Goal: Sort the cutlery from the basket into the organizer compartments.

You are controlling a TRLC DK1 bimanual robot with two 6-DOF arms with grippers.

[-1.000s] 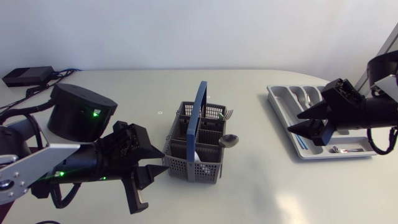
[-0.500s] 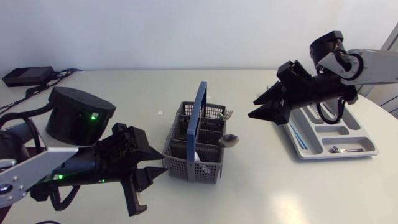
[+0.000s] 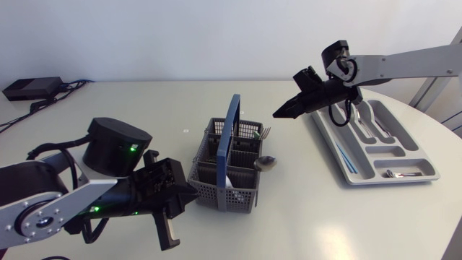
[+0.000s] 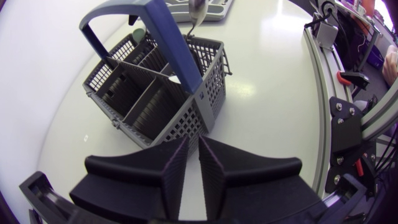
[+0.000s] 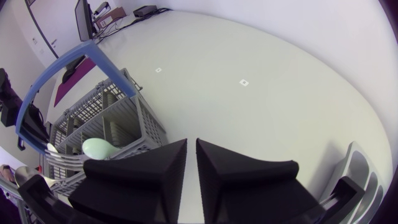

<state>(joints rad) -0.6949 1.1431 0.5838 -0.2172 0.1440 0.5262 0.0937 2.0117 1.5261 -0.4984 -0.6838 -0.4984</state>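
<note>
**Grey cutlery basket [image 3: 216, 193], two grippers holding nothing**

Left gripper [image 4: 193, 148]: fingers pressed almost together, just in front of the basket's corner.
Basket: mid-table, blue handle [image 3: 232, 137] upright, spoon [image 3: 266, 163] and fork [image 3: 264, 132] poking out.
Right gripper [image 3: 279, 113]: fingers together, above the table between basket and organizer [image 3: 375, 179].

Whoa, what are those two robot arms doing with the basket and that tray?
They are sorting cutlery. The grey basket holds a spoon and a fork, and a few pieces lie in the organizer. Right now neither hand holds anything. The right hand is up in the air between basket and organizer, pointing toward the basket, fingers closed. The left hand sits low beside the basket's corner, also closed and empty.
</note>
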